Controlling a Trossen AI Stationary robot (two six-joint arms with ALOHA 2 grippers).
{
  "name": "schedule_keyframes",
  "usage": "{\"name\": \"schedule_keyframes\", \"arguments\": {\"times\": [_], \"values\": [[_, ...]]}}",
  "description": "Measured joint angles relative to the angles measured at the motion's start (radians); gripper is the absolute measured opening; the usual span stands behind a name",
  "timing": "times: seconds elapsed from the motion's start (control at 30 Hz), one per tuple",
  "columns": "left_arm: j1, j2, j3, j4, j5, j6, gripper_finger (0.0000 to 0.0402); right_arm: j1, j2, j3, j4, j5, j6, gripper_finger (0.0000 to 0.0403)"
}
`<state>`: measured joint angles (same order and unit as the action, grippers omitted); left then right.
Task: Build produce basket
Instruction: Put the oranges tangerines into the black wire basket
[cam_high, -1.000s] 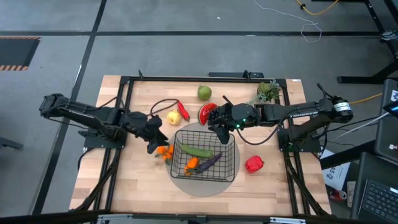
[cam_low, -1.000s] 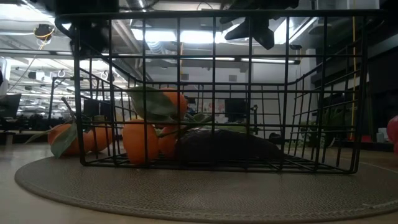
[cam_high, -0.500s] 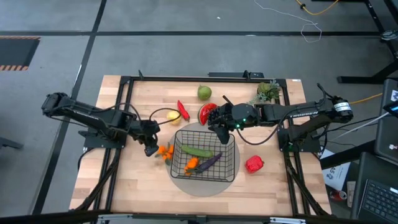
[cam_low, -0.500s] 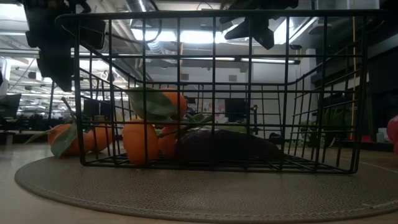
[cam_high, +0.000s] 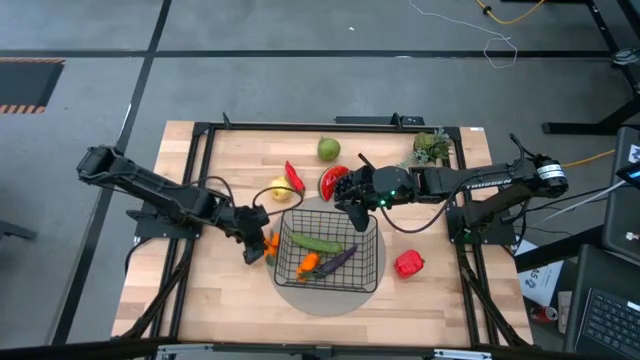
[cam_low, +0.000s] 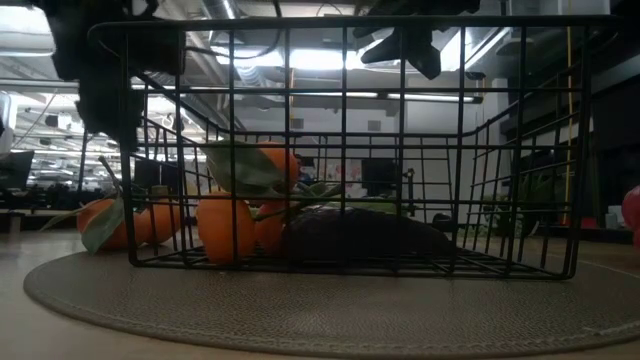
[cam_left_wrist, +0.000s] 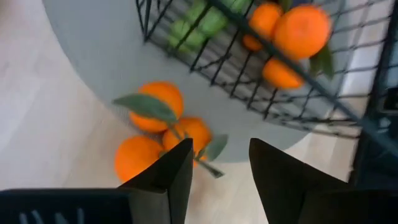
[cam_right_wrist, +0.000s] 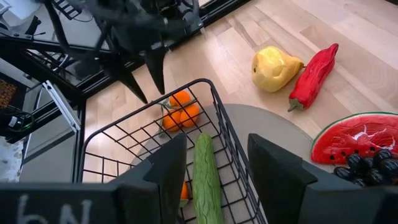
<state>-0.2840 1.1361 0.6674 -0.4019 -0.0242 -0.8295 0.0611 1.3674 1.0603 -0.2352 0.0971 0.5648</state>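
- While its fingers stand parted and empty, the left hand (cam_high: 252, 248) hangs just beside the cluster of leafy oranges (cam_high: 266, 243) at the basket's nine o'clock, likely lined up to pick them.
- Those oranges lie outside the wire, on the edge of the grey round mat (cam_high: 300, 294).
- At the basket's one o'clock the right hand (cam_high: 352, 212) hovers over the rim, released, gripping nothing.
- Sitting on the mat mid-table, the black wire basket (cam_high: 365, 268) already contains a cucumber (cam_high: 316, 242), an eggplant (cam_high: 337, 259) and oranges.
- Waiting at twelve o'clock: pear-shaped yellow fruit (cam_high: 279, 188), chili (cam_high: 293, 176), green pear (cam_high: 328, 149), watermelon slice (cam_high: 333, 182); the red pepper (cam_high: 408, 263) lies at three o'clock.
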Motion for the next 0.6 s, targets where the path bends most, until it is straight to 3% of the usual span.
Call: {"name": "schedule_keyframes", "arguments": {"times": [0.6], "values": [[-0.019, 0.208, 0.0, 0.004, -0.019, 0.001, 0.0152, 0.0, 0.0, 0.0, -0.002, -0.001, 0.0, 0.0171]]}}
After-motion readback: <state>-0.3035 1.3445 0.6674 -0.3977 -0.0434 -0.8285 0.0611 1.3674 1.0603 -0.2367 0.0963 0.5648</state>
